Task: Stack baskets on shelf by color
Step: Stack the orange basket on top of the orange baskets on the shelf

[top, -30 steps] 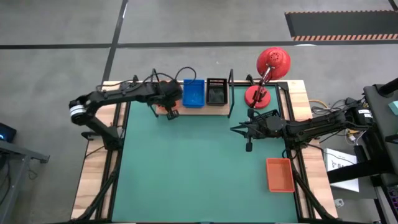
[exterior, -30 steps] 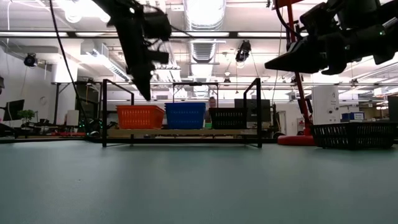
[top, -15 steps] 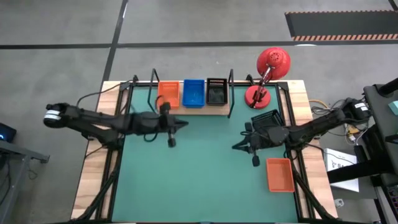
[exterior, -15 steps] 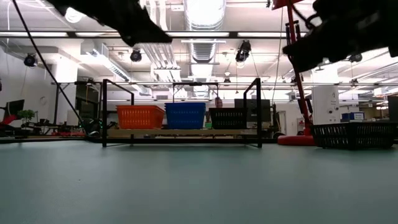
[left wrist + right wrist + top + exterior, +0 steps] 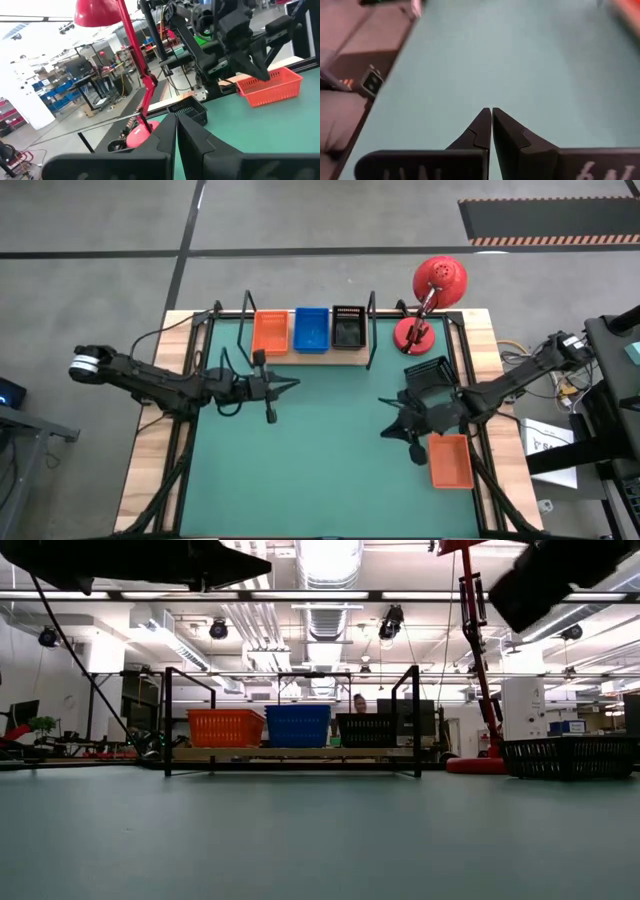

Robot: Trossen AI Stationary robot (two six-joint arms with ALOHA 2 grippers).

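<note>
Both the left gripper (image 5: 290, 383) and the right gripper (image 5: 385, 431) are hanging closed and empty over the green mat (image 5: 320, 460), the right one moving, while an orange basket (image 5: 450, 461) is lying off the shelf (image 5: 310, 356).

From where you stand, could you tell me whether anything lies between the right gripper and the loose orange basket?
Nothing visible does: the right gripper, fingers shut, hangs just beside the orange basket, with only bare green mat between.

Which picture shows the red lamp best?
The high view: the whole red lamp, shade and base, beside the shelf. The low view shows only its pole and base; the left wrist view, shade, pole and base; the right wrist view, nothing.
</note>
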